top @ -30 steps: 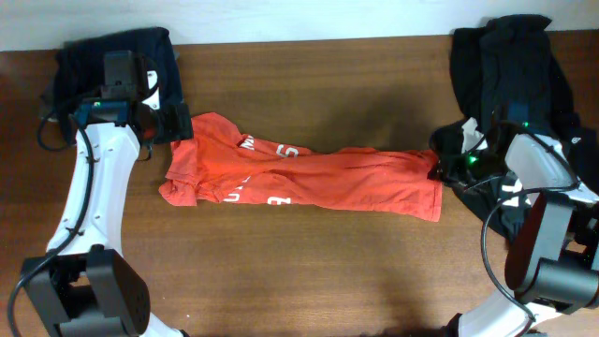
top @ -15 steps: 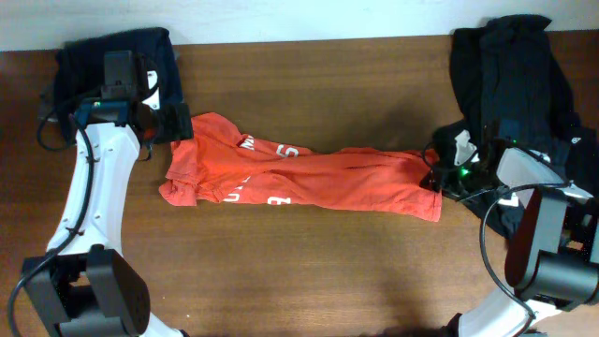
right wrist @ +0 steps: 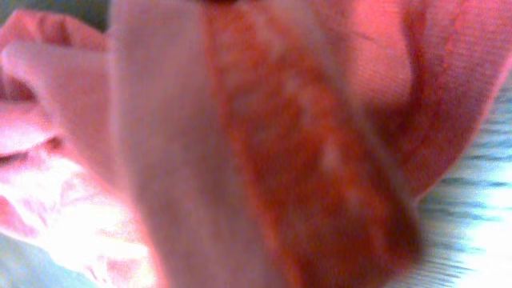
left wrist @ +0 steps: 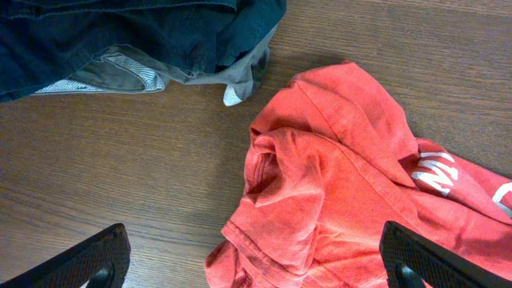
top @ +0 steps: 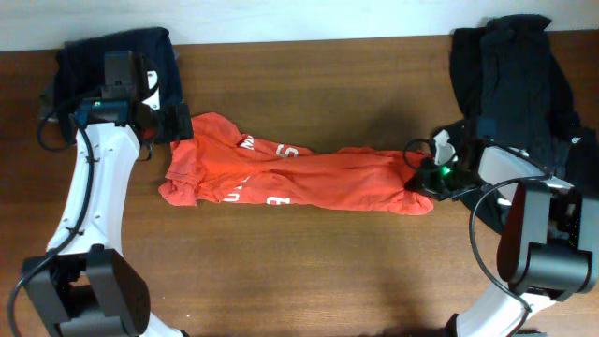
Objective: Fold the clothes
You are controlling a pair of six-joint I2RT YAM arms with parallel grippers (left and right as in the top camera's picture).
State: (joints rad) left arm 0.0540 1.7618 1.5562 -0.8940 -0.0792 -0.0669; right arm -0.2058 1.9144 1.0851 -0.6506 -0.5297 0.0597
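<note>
Cannot tell right gripper [top: 418,180] grip through blurred close-up T-shirt [right wrist: 304,160] fabric in its wrist view; left gripper [left wrist: 254,264] fingertips [left wrist: 88,260] cropped by bottom edge, dark pile [left wrist: 120,32] by top.

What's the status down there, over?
Left pincer open, by the sleeve. Right pincer at T-shirt hem, grip hidden. T-shirt rumpled, unfolded. Dark piles off to both sides.

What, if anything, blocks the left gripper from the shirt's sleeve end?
Nothing that shows, so probably yes, it can reach. The left gripper hangs open well above the shirt, with the bunched sleeve below and ahead of it. The dark pile lies beside the shirt, not over it.
</note>
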